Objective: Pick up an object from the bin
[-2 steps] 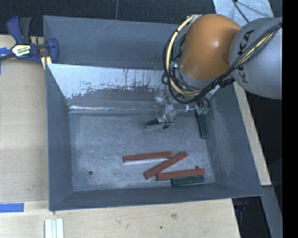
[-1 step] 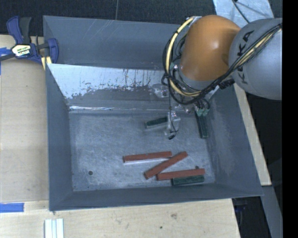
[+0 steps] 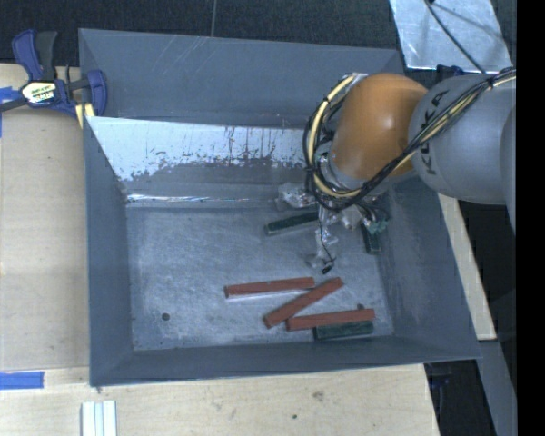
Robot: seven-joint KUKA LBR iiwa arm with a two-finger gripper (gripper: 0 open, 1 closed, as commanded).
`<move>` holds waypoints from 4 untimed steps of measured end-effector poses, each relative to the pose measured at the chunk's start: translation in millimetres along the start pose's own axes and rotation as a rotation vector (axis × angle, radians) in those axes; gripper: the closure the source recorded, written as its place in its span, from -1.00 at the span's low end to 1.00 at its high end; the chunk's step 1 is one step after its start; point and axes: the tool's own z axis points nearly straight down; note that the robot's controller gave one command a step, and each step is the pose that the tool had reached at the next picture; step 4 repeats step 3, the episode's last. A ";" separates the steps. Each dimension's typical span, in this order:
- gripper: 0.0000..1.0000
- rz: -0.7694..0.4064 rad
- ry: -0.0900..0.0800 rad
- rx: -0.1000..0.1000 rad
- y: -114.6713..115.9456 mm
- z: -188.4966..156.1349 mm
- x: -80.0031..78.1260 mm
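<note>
My gripper [image 3: 325, 248] hangs in the right middle of the bin, low over the floor. Just to its left, touching or nearly touching it, a dark green flat bar [image 3: 291, 225] lies slightly tilted. A small dark green piece [image 3: 373, 234] sits close on its right. Directly below the gripper, a red-brown stick [image 3: 303, 302] lies slanted. A second red-brown stick [image 3: 268, 287] lies to that one's left. I see nothing held in the gripper.
Near the bin's front wall a third red-brown stick [image 3: 331, 318] lies over a dark green bar [image 3: 343, 331]. The arm with its orange cover and cables comes in from the right, above the back right part of the bin.
</note>
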 end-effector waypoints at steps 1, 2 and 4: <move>1.00 0.001 -0.007 0.002 0.3 -4.4 -2.6; 1.00 0.017 -0.008 0.003 1.5 -143.0 4.0; 1.00 -0.114 -0.007 0.004 21.6 -194.5 52.5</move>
